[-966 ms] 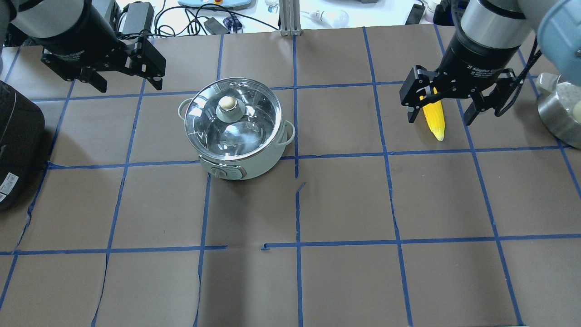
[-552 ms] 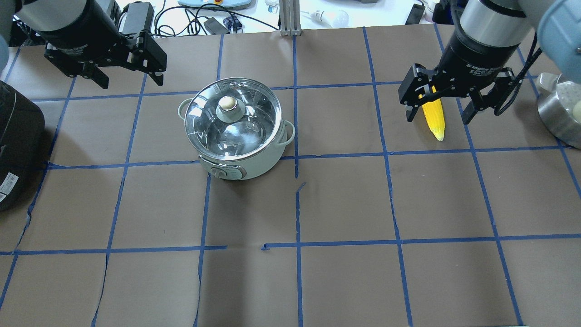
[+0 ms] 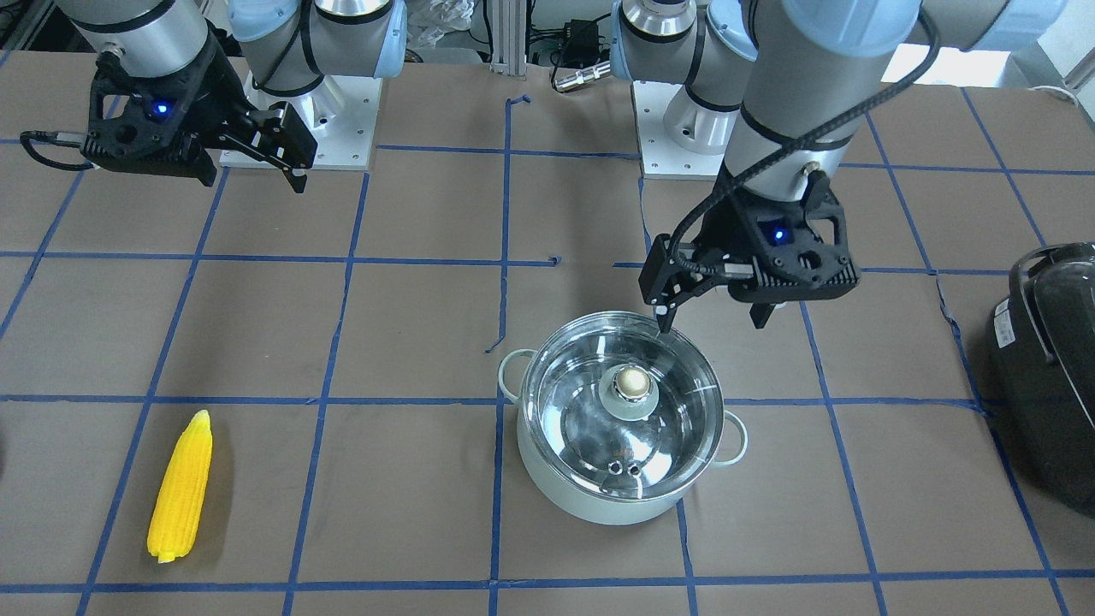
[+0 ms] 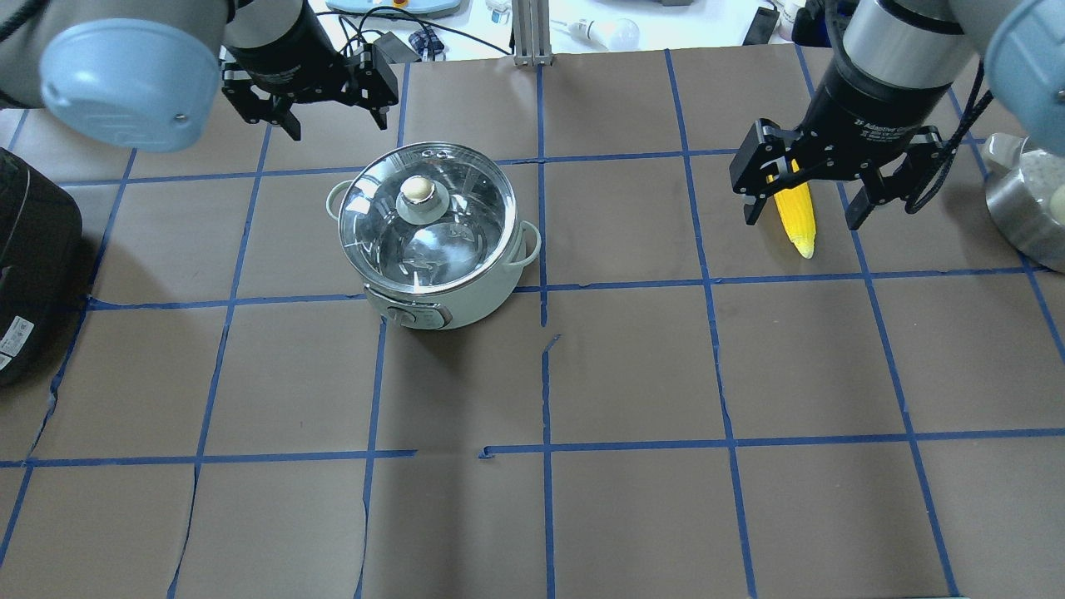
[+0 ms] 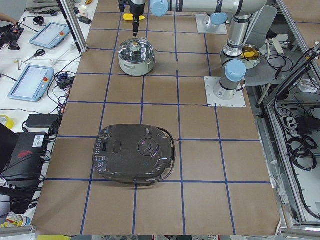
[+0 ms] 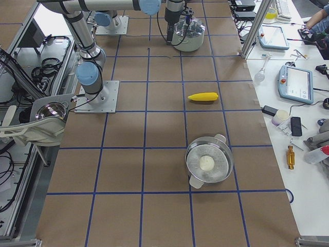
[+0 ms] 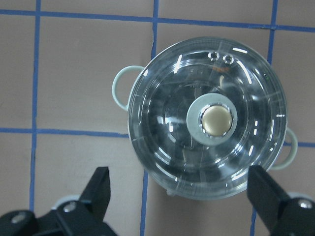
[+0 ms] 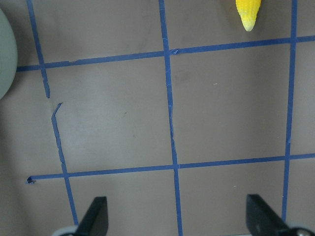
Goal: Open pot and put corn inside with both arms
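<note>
At your far left sits a black cooker [image 4: 33,258] on the brown table [image 4: 632,374]. Next comes the left gripper [image 4: 339,126]. It hangs in the air above the pot [image 4: 487,299] with its jaws spread wide, holding nothing and touching nothing. The pot stands upright, left of the table's middle, with its glass lid [image 4: 449,241] seated on it. The knob [image 4: 418,190] shows plainly in the left wrist camera, ahead of the fingers. Further right, well apart from the pot, you'll find the corn [image 4: 797,218] lying flat on the table. The right gripper [image 4: 803,222] is raised off the table, also wide open and empty; its wrist camera catches only the corn's tip. A steel pan [image 4: 1027,208] sits at the right edge.
</note>
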